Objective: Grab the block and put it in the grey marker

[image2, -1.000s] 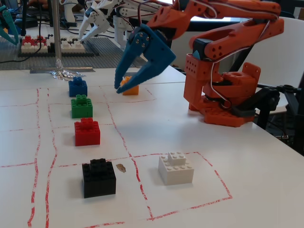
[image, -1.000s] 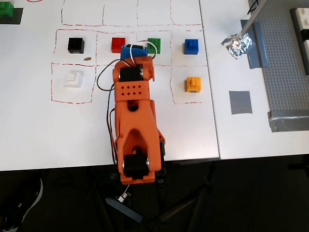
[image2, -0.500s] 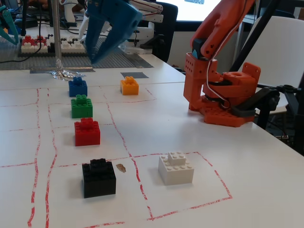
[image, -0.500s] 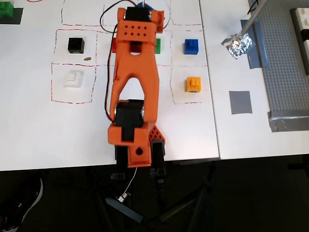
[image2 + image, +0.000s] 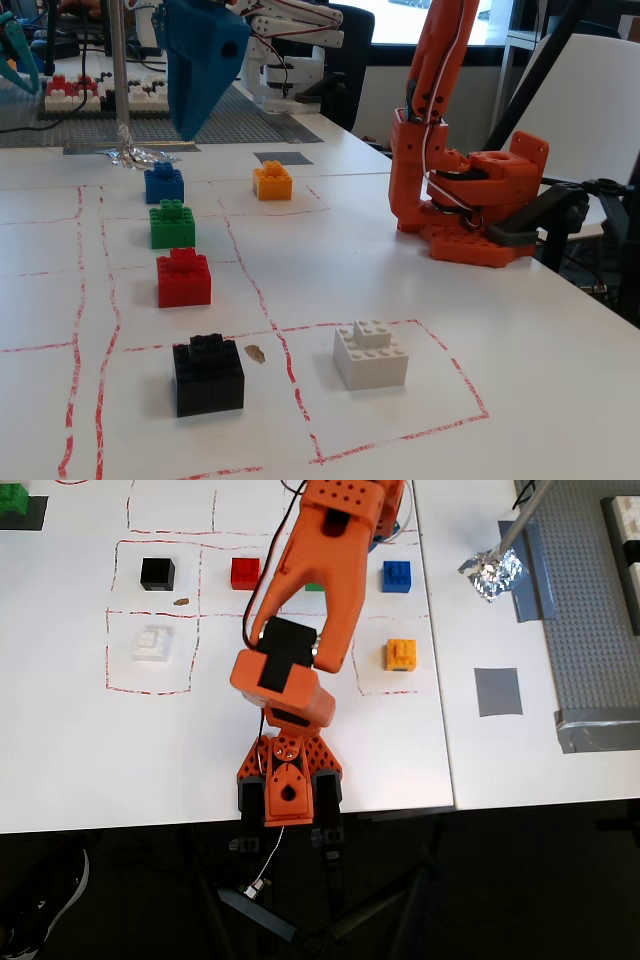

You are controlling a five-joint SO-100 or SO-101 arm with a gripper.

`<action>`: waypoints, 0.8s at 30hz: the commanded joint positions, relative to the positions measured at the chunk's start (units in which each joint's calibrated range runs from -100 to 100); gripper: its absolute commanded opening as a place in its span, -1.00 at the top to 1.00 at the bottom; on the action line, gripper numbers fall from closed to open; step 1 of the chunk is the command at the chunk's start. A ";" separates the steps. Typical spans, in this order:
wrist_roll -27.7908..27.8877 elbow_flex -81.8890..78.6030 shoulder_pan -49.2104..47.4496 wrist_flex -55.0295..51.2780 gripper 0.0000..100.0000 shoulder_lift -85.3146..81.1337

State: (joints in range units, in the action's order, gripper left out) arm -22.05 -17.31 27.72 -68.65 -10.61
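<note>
So the jaws are hanging up in the air at the far end of the table, and in the fixed view they show up as a blue wedge pointing down. Honestly I can't tell whether they're parted or closed: from this side they read as one solid shape, and in the overhead view the orange arm covers most of them. Nothing seems to be in them.

The blue block sits on the table just below the jaw tip and a touch to the left in the fixed view, still clearly apart from it. It's the far end of a row: green block next, then red block, then black block nearest the camera. So my guess is the coming move is a drop with a good shift sideways, to the right in the overhead view, and the green one right beside it is what could get bumped.

In the overhead view the blue block peeks out just right of the arm, with the orange-yellow block nearer the base. The grey marker is further right, past the seam in the table, well apart from the block. A crumpled foil wad sits beyond it. The white block is off on the left.
</note>
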 commanded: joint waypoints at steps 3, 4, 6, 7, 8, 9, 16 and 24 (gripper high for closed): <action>-1.51 10.15 3.73 -2.21 0.80 1.78; -1.86 10.97 4.26 -2.21 0.77 2.56; -2.59 12.51 5.06 -2.21 0.71 4.28; -2.93 13.23 5.32 -2.21 0.68 5.06; -3.32 13.87 5.59 -2.21 0.66 5.83; -3.61 14.32 5.76 -2.21 0.63 6.61; -4.44 15.86 7.35 -2.21 0.53 11.17; -3.66 16.13 8.41 -0.98 0.48 13.59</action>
State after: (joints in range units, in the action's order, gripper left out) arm -25.81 -7.84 35.19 -70.26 5.72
